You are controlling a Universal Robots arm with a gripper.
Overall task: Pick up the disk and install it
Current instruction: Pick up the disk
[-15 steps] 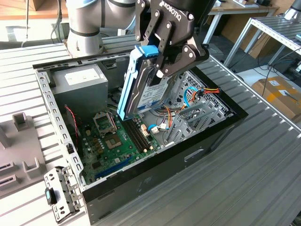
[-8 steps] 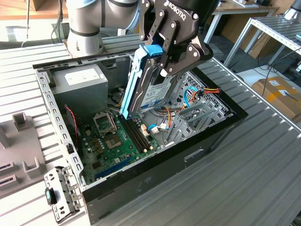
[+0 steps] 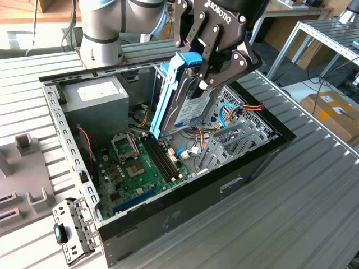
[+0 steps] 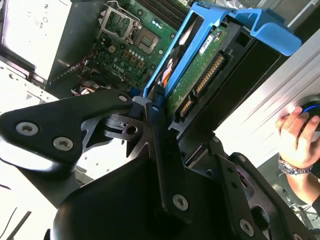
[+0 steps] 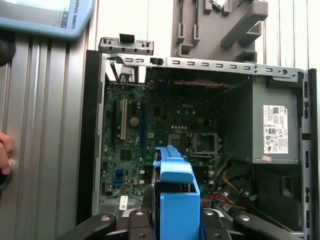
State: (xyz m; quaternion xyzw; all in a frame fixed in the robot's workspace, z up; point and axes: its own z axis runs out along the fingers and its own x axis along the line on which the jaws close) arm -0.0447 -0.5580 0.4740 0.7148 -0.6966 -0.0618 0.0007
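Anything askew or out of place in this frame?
The disk, clamped in the end effector, hangs steeply tilted over the open computer case, not seated in any bay. A person's hand is close by in the second wrist view.

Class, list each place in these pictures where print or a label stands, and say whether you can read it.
Hand: white maker's lettering on its body.
Disk, held in the hand: white label, print too small to read.
Power supply box: white label, too small to read.
Motherboard: white markings, too small to read.
Blue-framed tablet: maker's lettering along its rim.
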